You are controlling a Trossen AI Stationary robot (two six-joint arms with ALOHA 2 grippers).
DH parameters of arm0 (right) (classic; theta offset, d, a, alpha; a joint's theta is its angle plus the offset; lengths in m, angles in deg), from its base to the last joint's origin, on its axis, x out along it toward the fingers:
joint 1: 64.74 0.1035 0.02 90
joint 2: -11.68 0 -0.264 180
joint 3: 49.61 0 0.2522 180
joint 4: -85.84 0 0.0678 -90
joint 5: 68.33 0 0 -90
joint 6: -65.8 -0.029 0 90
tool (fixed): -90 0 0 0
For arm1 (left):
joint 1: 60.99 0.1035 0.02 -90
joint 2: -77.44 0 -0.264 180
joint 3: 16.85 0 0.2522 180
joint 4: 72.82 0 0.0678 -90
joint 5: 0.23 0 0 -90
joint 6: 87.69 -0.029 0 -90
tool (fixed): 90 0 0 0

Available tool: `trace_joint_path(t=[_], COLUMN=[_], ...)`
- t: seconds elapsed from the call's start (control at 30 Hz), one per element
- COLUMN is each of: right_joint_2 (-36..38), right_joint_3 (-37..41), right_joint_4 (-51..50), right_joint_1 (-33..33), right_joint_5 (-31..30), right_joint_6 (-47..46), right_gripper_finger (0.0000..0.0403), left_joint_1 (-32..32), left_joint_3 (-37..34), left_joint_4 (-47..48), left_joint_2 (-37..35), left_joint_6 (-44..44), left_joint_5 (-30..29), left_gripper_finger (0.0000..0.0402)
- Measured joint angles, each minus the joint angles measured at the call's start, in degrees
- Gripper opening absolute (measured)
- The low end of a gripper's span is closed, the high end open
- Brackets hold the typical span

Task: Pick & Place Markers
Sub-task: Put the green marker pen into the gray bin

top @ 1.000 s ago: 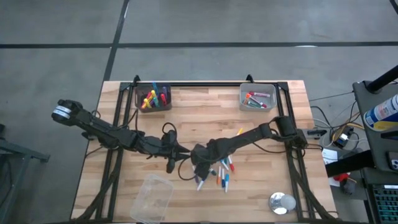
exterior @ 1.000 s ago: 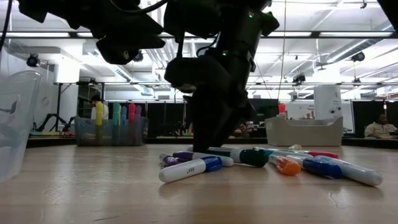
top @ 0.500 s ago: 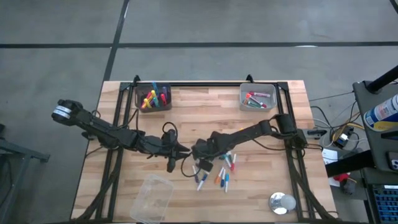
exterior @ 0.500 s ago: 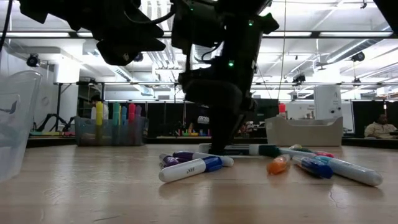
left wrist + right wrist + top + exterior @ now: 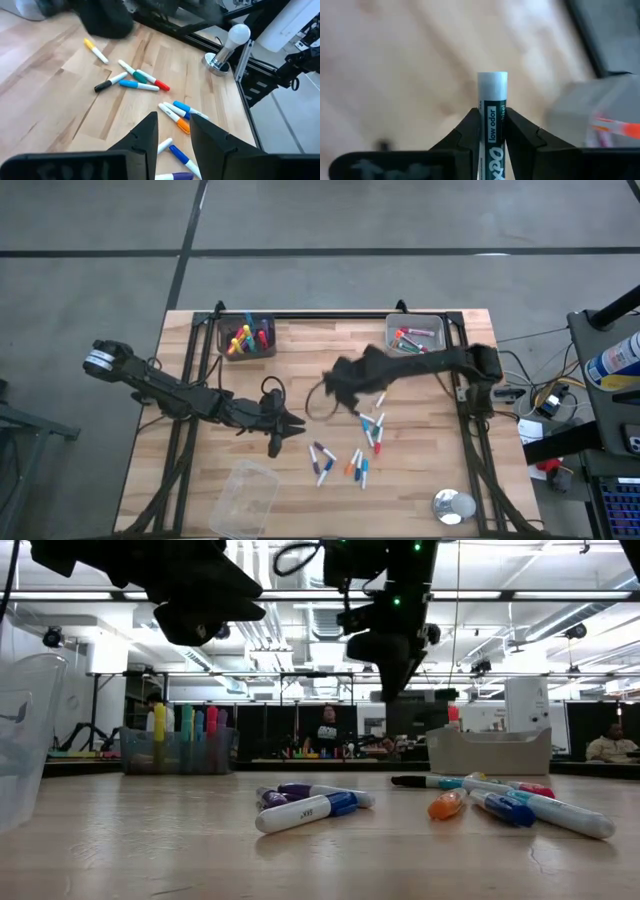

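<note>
Left gripper (image 5: 296,429) hovers narrowly parted, empty, beside the loose markers (image 5: 345,461) mid-table, bare wood around them. Right gripper (image 5: 335,383) is lifted above the table, clamping a white-ended marker (image 5: 492,107) printed "low odor", near the grey bin (image 5: 414,336).

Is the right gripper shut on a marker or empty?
Shut on one: the right gripper clamps a white-barrelled marker between its fingers, above the table.
</note>
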Motion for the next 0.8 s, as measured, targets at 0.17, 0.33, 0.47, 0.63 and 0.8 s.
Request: trace_joint_path(t=[0.17, 0.33, 0.47, 0.63, 0.8], right_joint_2=[3.67, 4.34, 4.31, 4.29, 4.28], right_joint_3=[0.54, 0.89, 0.95, 1.02, 1.06], right_joint_4=[-2.31, -3.81, -5.21, -5.12, -4.88], right_joint_1=[-6.88, -14.86, -21.22, -28.43, -33.83], right_joint_5=[-0.46, -0.56, 0.37, 2.6, 3.46], right_joint_6=[0.75, 1.92, 2.49, 4.77, 6.44], right_gripper_finger=[0.0066, 0.0066, 0.0071, 0.0071, 0.0073], left_joint_1=[-0.04, -0.11, -0.48, -1.03, -1.84], left_joint_3=[0.0, 0.0, 0.0, 0.0, 0.0], left_joint_4=[0.04, 0.43, 0.46, 0.79, 0.79], left_joint_2=[0.0, 0.0, 0.0, 0.02, 0.02], left_joint_6=[1.42, 1.82, 2.54, 2.76, 4.48], left_joint_5=[-0.02, -0.02, 0.0, -0.02, -0.01], left_gripper_finger=[0.0106, 0.0106, 0.0106, 0.0106, 0.0106])
